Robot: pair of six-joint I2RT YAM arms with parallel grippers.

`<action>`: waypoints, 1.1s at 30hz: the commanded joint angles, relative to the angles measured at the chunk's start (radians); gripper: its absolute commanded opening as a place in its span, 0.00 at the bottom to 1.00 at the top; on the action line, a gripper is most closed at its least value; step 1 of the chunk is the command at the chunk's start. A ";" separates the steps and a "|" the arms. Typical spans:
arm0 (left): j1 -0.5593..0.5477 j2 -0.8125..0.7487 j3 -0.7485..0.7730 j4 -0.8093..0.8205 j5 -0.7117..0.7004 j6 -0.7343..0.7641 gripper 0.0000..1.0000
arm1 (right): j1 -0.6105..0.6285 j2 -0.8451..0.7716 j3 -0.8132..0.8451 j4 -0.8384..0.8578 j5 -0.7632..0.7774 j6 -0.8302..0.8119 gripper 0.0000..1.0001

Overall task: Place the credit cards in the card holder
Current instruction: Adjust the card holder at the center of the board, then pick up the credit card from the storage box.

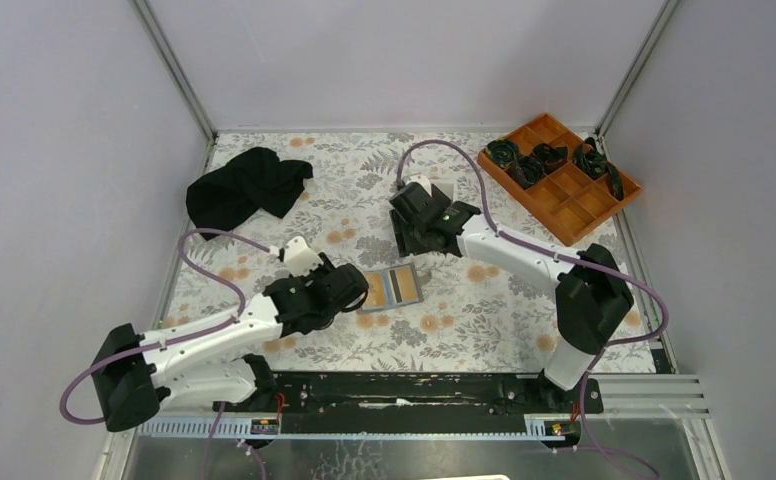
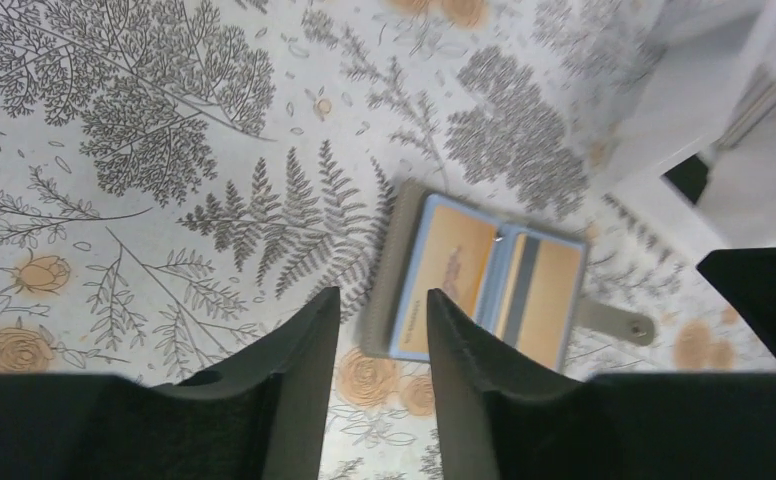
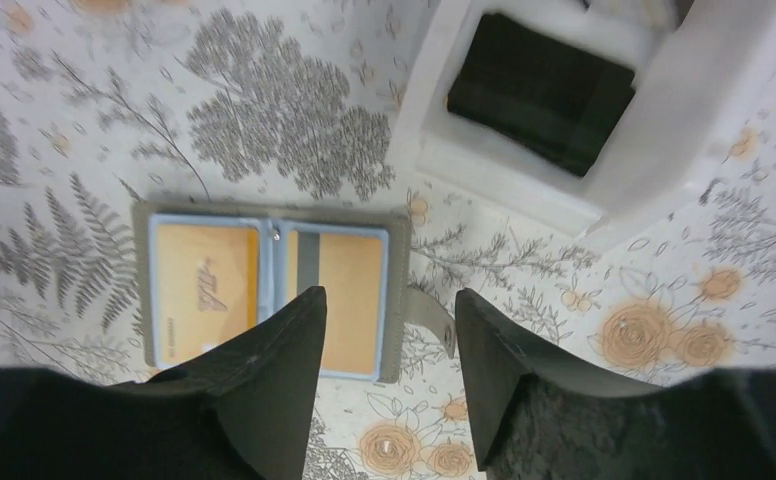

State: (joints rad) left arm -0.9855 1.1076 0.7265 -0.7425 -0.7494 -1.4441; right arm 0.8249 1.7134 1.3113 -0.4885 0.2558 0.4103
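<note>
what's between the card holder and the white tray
Nothing but bare floral cloth between holder and tray; the right wrist view shows it.

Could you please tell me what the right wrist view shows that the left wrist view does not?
Only the right wrist view looks clearly into the white tray, where dark cards lie, and it shows the right gripper, open. Only the left wrist view shows the left gripper, open; there the tray is blurred, with just a bit of a dark card showing. Both show the open card holder on the flowered cloth, with an orange card in each half.
</note>
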 commanded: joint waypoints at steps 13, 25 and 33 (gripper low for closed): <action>0.003 -0.188 0.054 0.128 -0.120 0.392 0.77 | -0.199 0.233 0.449 -0.034 0.082 -0.133 0.61; 0.011 -0.166 0.079 0.170 -0.125 0.517 0.83 | -0.295 0.409 0.600 -0.098 -0.010 -0.102 0.61; 0.020 -0.161 0.073 0.209 -0.124 0.557 0.84 | -0.337 0.435 0.569 -0.070 -0.130 -0.048 0.60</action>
State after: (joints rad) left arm -0.9764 0.9459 0.7742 -0.5976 -0.8352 -0.9325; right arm 0.5049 2.1422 1.8591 -0.5774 0.2054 0.3298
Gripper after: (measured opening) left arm 0.834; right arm 0.602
